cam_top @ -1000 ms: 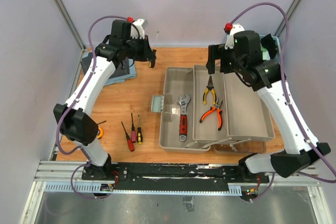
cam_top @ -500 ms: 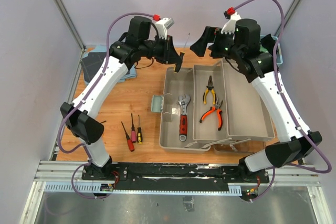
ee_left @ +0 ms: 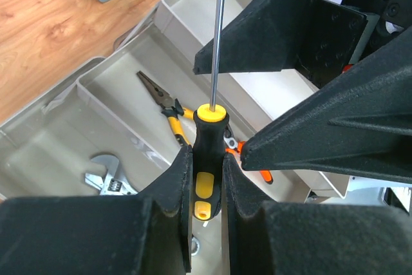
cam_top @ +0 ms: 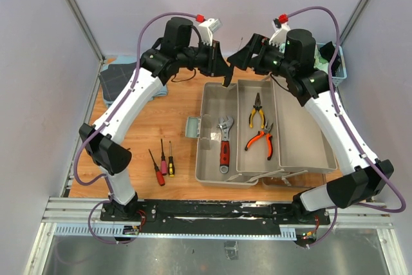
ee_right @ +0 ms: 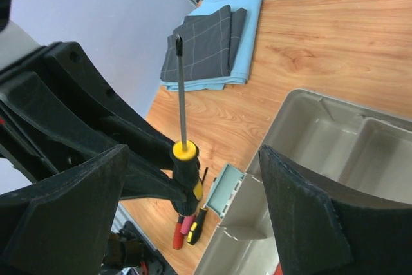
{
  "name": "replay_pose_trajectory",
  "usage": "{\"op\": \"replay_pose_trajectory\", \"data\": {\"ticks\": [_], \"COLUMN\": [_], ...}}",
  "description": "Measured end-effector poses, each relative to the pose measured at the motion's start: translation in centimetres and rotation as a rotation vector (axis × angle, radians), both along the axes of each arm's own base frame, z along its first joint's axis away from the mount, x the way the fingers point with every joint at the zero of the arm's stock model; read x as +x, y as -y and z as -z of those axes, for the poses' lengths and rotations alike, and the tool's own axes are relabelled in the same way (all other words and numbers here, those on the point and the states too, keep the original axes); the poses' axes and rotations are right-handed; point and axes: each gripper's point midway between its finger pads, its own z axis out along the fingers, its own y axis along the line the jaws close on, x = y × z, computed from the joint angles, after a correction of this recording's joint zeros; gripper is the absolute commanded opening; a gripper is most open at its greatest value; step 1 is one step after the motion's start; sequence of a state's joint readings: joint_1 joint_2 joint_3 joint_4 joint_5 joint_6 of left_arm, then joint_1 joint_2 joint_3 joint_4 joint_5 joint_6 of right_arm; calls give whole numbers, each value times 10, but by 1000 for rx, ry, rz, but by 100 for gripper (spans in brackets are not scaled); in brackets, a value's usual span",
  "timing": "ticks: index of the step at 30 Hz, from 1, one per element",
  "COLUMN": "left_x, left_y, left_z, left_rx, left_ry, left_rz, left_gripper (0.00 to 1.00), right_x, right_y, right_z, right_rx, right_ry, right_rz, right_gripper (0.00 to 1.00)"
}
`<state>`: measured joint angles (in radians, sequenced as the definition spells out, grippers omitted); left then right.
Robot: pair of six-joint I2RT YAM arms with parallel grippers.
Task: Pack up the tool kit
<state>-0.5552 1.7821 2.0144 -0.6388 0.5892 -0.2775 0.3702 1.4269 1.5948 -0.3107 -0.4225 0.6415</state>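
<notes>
My left gripper [ee_left: 206, 172] is shut on the black-and-yellow handle of a screwdriver [ee_left: 207, 140], whose shaft points away from it. It hangs above the back edge of the open grey-beige toolbox [cam_top: 215, 172]. My right gripper [ee_right: 193, 152] is open, one finger on either side of that screwdriver [ee_right: 183, 162], not touching it. In the top view the two grippers meet tip to tip, the left gripper [cam_top: 224, 74] beside the right gripper [cam_top: 239, 57]. The red-handled wrench [cam_top: 224, 145] and two pliers [cam_top: 259, 127] lie in the trays. Three small screwdrivers [cam_top: 163, 164] lie on the table. The tape measure is out of view.
Folded dark grid cloths on a light blue cloth [ee_right: 206, 46] lie at the table's back left. A blue slatted basket [cam_top: 335, 62] stands at the back right. A small pale flap [ee_right: 225, 198] sticks out from the toolbox's left side. Purple walls stand close on both sides.
Both arms have swung inward over the back of the toolbox. My left gripper carried the screwdriver to the right. My right gripper turned to face it, with its fingers now either side of the tool.
</notes>
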Motion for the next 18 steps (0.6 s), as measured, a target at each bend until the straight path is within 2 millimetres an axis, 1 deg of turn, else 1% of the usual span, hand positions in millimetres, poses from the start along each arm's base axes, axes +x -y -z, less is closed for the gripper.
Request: {"op": "replay_pose_trajectory", "data": {"ticks": [4, 7, 8, 13, 18], "left_x": [-6, -8, -9, -7, -5], "left_y": [6, 9, 9, 9, 9], "left_z": [0, 0, 0, 0, -2], "left_rx": [-1, -1, -1, 1, 0], "left_ry": [2, 2, 2, 6, 15], "left_rz": [17, 24, 25, 16, 7], "left_gripper": [0, 0, 0, 0, 0], "right_x": [-1, -2, -3, -5, -6], "right_y": [-3, -5, -5, -8, -8], "right_z": [-5, -7, -7, -6, 0], "right_rx": [28, 43, 45, 54, 50], "right_ry": [2, 0, -1, -7, -20], "right_rz": [-10, -18, -20, -37, -39], "right_gripper": [68, 54, 51, 49, 46]}}
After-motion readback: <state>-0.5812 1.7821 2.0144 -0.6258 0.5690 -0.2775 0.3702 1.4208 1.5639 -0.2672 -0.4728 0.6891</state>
